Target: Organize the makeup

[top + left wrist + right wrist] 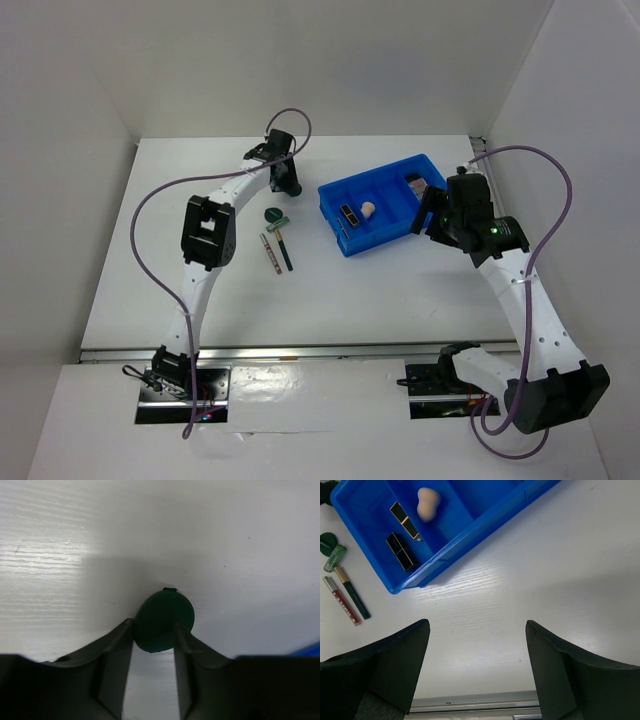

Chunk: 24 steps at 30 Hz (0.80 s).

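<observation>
The right arm bends up from its base, and the right gripper (477, 625) hangs spread wide over bare table, just this side of the blue tray (480, 531). In the tray's left compartment lie two lipstick tubes (404, 520), and in the middle one a peach sponge (428, 503). Left of the tray, on the table, two pencils (351, 594) lie side by side with a loose green compact (327, 541) just beyond them. Farthest out, the left arm stretches long across the table, and the left gripper (154, 625) pinches a second green compact (165, 611) between its fingertips.
</observation>
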### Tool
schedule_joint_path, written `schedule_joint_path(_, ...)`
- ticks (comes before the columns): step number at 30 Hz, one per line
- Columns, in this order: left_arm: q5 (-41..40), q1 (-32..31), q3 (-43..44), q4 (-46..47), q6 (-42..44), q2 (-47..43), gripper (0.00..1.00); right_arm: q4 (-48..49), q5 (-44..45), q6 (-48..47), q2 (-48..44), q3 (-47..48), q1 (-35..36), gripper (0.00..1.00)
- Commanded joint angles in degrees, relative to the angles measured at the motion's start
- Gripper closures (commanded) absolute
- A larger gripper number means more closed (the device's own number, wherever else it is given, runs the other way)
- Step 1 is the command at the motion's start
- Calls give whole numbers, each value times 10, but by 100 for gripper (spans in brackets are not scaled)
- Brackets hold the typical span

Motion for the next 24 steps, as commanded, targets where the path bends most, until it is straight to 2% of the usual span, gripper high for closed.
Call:
schedule_joint_path(1, -11, -3, 11, -13, 14, 19, 54, 1, 6, 2, -17, 10, -1, 15)
schedule_joint_path(2, -17, -3, 5, -13, 14, 19, 61, -4, 6, 2, -17, 10, -1, 15)
schedule_joint_path(3, -17, -8, -2, -13, 14, 6, 80, -4, 6, 8, -17, 10, -1, 15)
schedule_joint_path(5, -17, -8, -9, -8, 19, -4, 99, -4, 6, 8, -17, 10, -1, 15)
schedule_joint_path(10, -39, -8, -39, -8, 14, -58, 100, -4, 6, 8, -17, 10, -1, 15)
schedule_joint_path(13, -51, -8, -72, 5, 14, -128, 100, -4, 6, 8, -23, 10, -1, 15)
schedule_joint_path(18, -6, -15, -148, 55, 8, -257, 100, -4, 12, 8, -23, 5, -1, 15)
schedule_joint_path(21, 36, -36, -180, 89, 8, -278, 100, 1, 5, 8, -23, 0, 4, 15)
schedule_joint_path(24, 54, -81, -143, 75, 8, -252, 100, 6, 5, 8, -17, 0, 4, 15)
